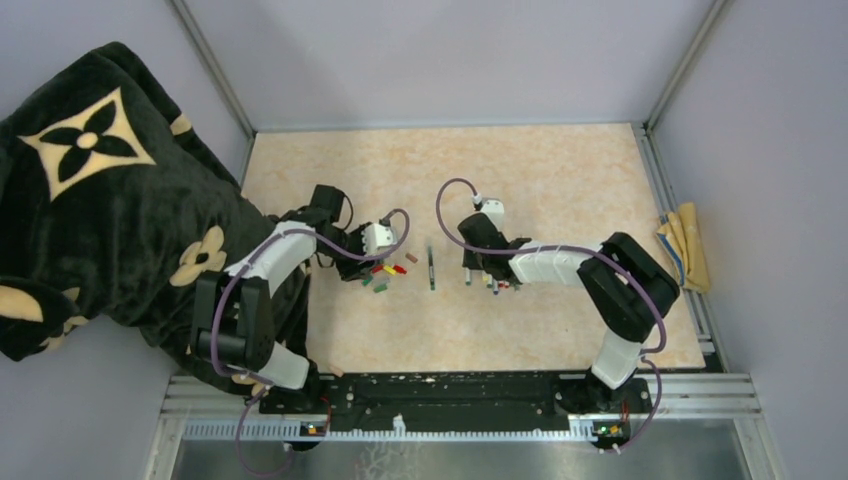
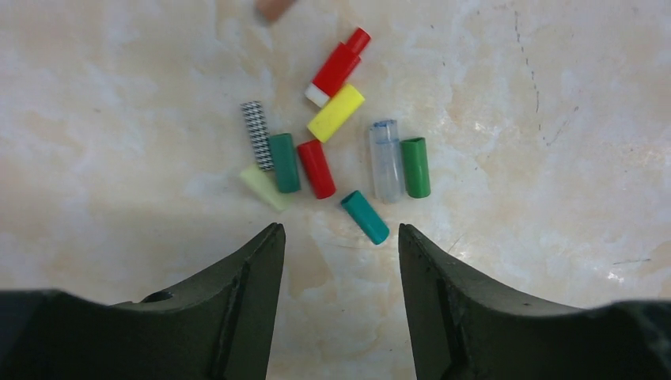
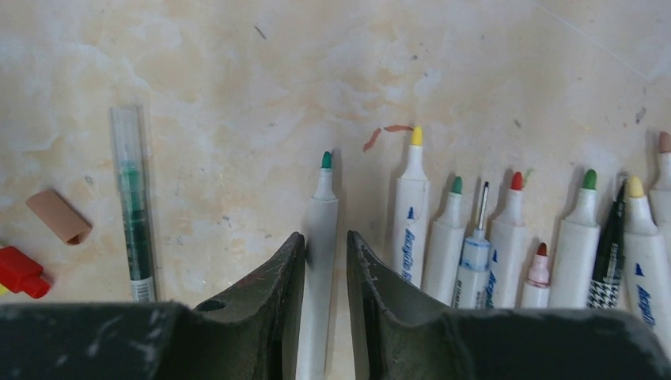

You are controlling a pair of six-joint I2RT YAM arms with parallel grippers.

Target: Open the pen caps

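Several loose pen caps lie in a cluster in the left wrist view: a red cap (image 2: 316, 168), a yellow cap (image 2: 335, 112), a teal cap (image 2: 365, 216), a green cap (image 2: 415, 167) and a clear cap (image 2: 385, 160). My left gripper (image 2: 340, 229) is open and empty just short of the teal cap. In the top view the caps (image 1: 386, 272) lie beside the left gripper (image 1: 368, 268). My right gripper (image 3: 326, 235) has its jaws narrowly open around a white pen with a bare green tip (image 3: 323, 202); a thin gap shows on the pen's right side. Several uncapped pens (image 3: 506, 237) lie in a row to its right.
A clear green pen (image 3: 134, 214) lies alone left of the right gripper, also in the top view (image 1: 431, 268). A brown cap (image 3: 58, 216) and a red cap (image 3: 20, 271) lie farther left. A black patterned blanket (image 1: 90, 200) covers the left side. A yellow cloth (image 1: 686, 245) lies at the right edge.
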